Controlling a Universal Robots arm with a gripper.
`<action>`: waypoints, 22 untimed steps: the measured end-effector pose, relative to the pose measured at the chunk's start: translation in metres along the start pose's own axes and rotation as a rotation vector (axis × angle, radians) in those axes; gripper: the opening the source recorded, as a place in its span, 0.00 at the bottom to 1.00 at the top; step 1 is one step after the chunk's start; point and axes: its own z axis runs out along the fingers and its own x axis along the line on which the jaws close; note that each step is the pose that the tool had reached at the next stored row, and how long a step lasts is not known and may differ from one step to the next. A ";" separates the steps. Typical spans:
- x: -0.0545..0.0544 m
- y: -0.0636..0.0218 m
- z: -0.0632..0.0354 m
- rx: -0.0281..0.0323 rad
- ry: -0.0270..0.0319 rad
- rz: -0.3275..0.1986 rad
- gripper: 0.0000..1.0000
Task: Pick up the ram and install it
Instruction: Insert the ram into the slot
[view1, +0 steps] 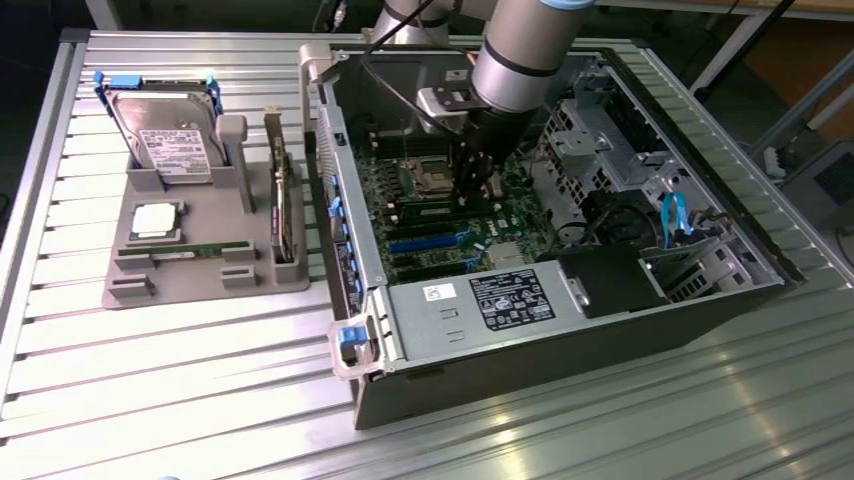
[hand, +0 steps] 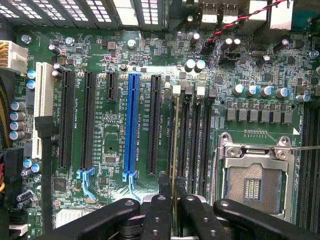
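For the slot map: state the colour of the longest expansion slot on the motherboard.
Blue: the long expansion slot stands out among black ones, clearest in the wrist view.

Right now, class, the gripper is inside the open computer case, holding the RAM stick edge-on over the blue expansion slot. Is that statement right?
One detail is wrong. In the wrist view the gripper holds the RAM stick edge-on over the black memory slots beside the empty processor socket, not over the blue expansion slot, which lies further off. It is indeed inside the open computer case.

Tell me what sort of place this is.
Likely a lab bench for robot computer assembly: an open computer case on a slatted metal table, a tray of parts, and the gripper over the motherboard.
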 end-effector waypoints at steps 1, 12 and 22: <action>0.000 0.0000 0.0000 0.0000 0.0001 0.000 0.13; -0.001 -0.0208 -0.0247 -0.0080 0.0014 0.000 0.09; 0.003 -0.0974 -0.0351 -0.0223 0.0062 0.000 0.09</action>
